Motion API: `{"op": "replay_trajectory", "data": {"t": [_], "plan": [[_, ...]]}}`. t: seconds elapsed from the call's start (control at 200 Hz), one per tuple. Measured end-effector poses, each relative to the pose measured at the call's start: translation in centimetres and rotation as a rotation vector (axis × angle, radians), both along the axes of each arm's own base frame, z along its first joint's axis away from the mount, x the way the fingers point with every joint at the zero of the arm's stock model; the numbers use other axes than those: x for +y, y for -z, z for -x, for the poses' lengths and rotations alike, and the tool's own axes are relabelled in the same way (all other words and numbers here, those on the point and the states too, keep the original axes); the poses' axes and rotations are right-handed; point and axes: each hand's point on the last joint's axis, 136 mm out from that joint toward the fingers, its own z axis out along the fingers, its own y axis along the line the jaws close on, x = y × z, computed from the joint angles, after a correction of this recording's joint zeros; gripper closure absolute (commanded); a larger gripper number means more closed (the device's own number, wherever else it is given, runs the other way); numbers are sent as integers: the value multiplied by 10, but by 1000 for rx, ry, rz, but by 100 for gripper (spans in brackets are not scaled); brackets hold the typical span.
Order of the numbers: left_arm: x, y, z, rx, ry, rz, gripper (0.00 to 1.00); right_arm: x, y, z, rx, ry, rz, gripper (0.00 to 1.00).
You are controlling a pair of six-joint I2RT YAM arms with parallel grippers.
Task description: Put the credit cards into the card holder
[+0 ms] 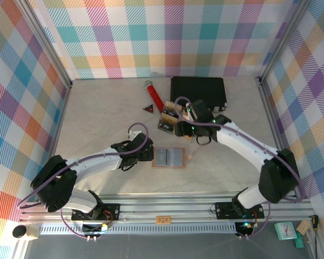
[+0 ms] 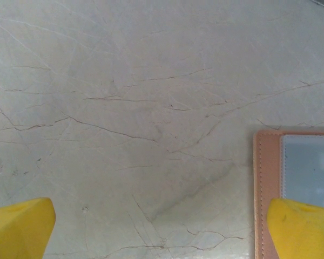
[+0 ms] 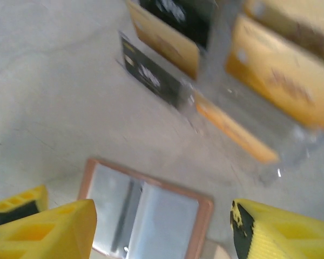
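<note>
Hovering spread and empty, the right fingers (image 3: 283,232) are hanging near the credit cards (image 3: 281,81) standing in a clear tray (image 3: 283,154).
The card holder (image 1: 168,157) is lying open on the tabletop (image 1: 97,118), with the left fingers (image 2: 21,229) spread wide at its edge and gripping nothing; left loose, it is risking sliding away under a pushed card.

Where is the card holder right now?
In the top view the card holder lies open on the table, just right of the left gripper and nearer the arms than the clear tray.
</note>
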Motion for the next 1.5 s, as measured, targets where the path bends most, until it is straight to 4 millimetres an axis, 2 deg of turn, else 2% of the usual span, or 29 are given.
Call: {"op": "replay_trajectory", "data": {"t": [0.09, 0.305, 0.39, 0.675, 0.985, 1.26, 1.5], "plan": [[5, -3, -3, 0, -18, 17, 0, 18, -1, -23, -11, -74, 24, 44], [18, -9, -5, -4, -56, 68, 0, 40, 37, -49, 55, -205, 131, 55], [23, -8, -4, 1, -68, 78, 0, 43, 46, -54, 70, -233, 158, 55], [29, -1, 3, 27, -72, 87, 0, 57, 47, -75, 30, -286, 207, 56], [28, -4, 4, 20, -76, 109, 0, 62, 77, -77, -5, -343, 353, 56], [28, -4, 4, 28, -79, 121, 0, 65, 82, -82, -43, -358, 396, 58], [27, -4, 4, 29, -77, 123, 0, 64, 91, -84, -48, -380, 432, 65]]}}
